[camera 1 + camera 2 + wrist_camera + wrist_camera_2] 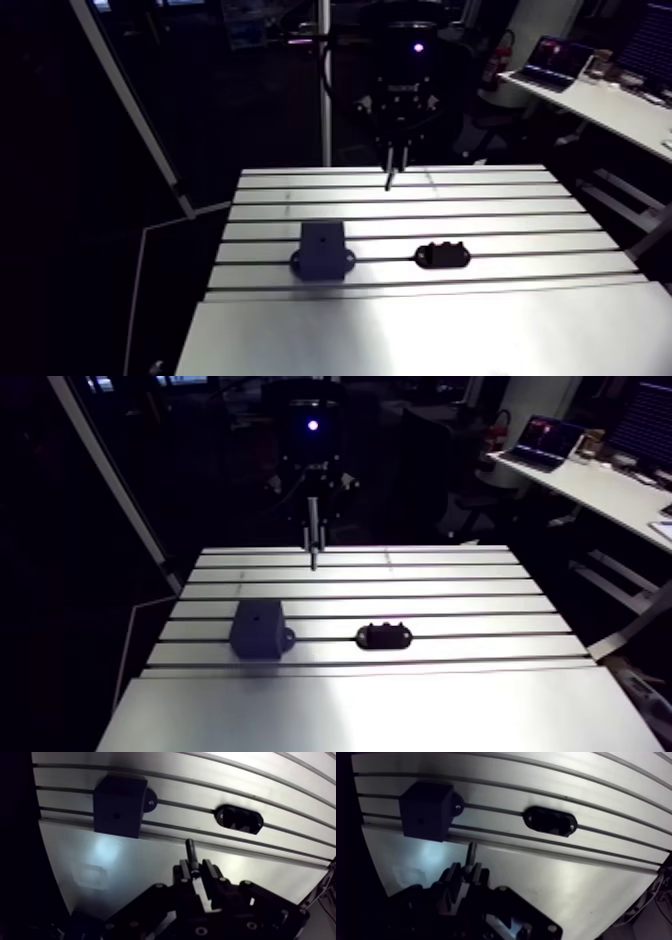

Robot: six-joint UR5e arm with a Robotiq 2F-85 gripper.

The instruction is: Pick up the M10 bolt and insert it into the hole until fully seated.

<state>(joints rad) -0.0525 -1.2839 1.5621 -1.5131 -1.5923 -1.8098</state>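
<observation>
Though gripper (pixel 196 869) small in arm view, wrist view shows it clamping bolt (pixel 190 850).

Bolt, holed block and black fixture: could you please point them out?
Bolt (pixel 191 854): wrist view, its shank.
Holed block (pixel 120 804): wrist view, holed face.
Black fixture (pixel 239 819): wrist view, its middle.

The table (pixel 400 330) is finished in pale silver, striped by dark parallel slots. The left block (pixel 322 247) is coloured dark blue-grey; the right oval fixture (pixel 442 255), the bolt (pixel 190 849) and the gripper (pixel 196 868) are coloured black.
</observation>
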